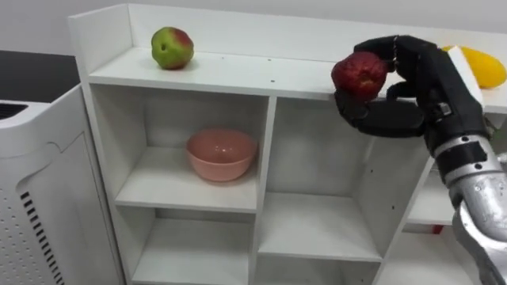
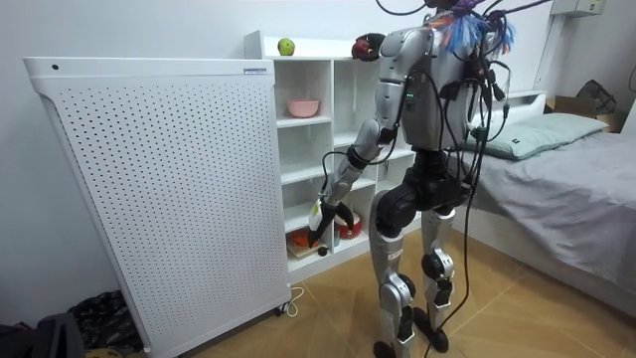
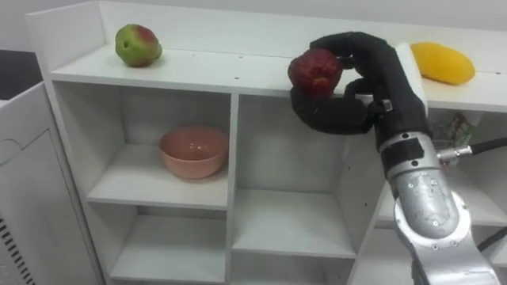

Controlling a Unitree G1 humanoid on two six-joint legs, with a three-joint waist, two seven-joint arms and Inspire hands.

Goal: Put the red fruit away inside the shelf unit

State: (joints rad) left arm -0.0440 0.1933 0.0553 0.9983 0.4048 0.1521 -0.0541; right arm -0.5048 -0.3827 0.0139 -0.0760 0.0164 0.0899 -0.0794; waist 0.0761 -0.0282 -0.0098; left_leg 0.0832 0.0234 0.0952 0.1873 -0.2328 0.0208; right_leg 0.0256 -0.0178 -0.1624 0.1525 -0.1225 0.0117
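My right hand (image 1: pixel 432 83) is shut on a dark red apple (image 1: pixel 360 74), with fingers over its top and the thumb beneath. It holds the apple at the front edge of the white shelf unit's top board (image 1: pixel 238 75), right of the middle. A green and red apple (image 1: pixel 172 47) rests on that top board at the left. At the far right of the board lies a yellow mango (image 1: pixel 483 67), partly behind my hand. In the room view I stand facing the shelves, and my left hand (image 2: pixel 320 224) hangs low before the lower compartments.
A pink bowl (image 1: pixel 221 153) sits in the upper left compartment. The compartments beside and just below it hold nothing. A white perforated cabinet (image 2: pixel 159 179) stands tight against the shelf unit's left side. A bed (image 2: pixel 556 189) is behind me on the room view's right.
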